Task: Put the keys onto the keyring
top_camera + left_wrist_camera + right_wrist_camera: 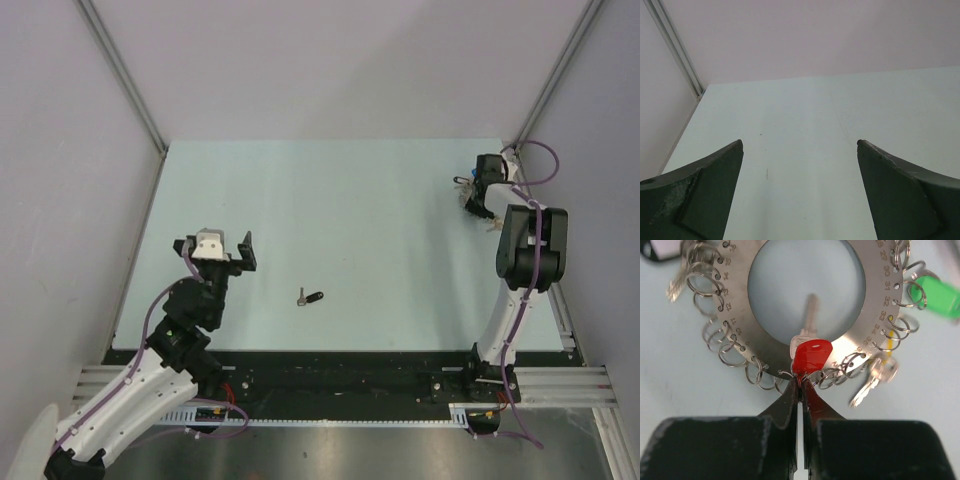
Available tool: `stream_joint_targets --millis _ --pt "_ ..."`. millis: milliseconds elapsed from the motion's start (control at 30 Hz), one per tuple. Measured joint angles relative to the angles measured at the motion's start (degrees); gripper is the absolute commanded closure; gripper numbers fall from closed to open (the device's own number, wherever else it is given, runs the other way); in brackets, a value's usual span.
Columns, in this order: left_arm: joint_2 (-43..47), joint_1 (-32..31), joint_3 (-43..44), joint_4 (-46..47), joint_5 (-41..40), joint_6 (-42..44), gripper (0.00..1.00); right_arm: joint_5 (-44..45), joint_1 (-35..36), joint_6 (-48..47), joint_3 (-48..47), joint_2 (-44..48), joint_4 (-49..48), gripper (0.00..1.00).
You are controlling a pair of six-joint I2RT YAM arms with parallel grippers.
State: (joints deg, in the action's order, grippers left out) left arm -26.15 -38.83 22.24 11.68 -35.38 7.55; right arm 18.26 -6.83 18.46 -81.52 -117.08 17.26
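The keyring (740,300) is a flat numbered metal ring with many small split rings round its edge. It lies at the table's far right, mostly hidden under my right gripper (478,200) in the top view. A red-headed key (811,355) lies across it, shaft pointing into the hole. My right gripper (800,385) is shut on a small split ring at the red key's head. A green-headed key (940,297) and a silver key (872,380) hang from the rim. A dark-headed key (310,297) lies loose mid-table. My left gripper (214,240) is open and empty, also in its wrist view (800,145).
The pale table (330,220) ends at walls on three sides, with metal posts in the back corners. The right arm's elbow (530,250) stands close to the right wall. A black rail (340,375) runs along the near edge.
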Motion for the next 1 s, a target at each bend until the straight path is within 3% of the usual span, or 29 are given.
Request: stream_joint_targets --millis 200,367,600,700,800,933,1000 --pt "2.5 0.0 0.0 -0.3 0.0 -0.2 0.00 -4.2 9.1 -1.9 10.3 12.6 4.5 1.00" --pt "3.9 0.0 0.0 -1.0 0.4 -1.1 0.00 -8.2 21.8 -2.2 16.9 22.3 5.7 1.00" --pt "5.6 0.0 0.4 -3.9 1.3 -3.3 0.00 -11.0 36.3 -2.2 25.4 29.6 8.2 1.00" --pt "5.7 0.0 1.1 -5.5 1.9 -4.6 0.00 -11.2 38.8 -1.7 29.4 31.2 9.3 0.88" --pt "5.8 0.0 1.7 -7.1 3.0 -6.2 0.00 -10.7 39.2 -0.4 32.5 33.1 10.8 0.84" --pt "6.7 0.0 2.0 -9.7 4.0 -8.1 0.00 -8.3 39.4 2.1 34.5 37.0 14.5 0.62" --pt "7.5 0.0 2.0 -11.6 4.3 -9.1 0.00 -6.5 39.7 4.0 34.6 39.6 16.0 0.58"
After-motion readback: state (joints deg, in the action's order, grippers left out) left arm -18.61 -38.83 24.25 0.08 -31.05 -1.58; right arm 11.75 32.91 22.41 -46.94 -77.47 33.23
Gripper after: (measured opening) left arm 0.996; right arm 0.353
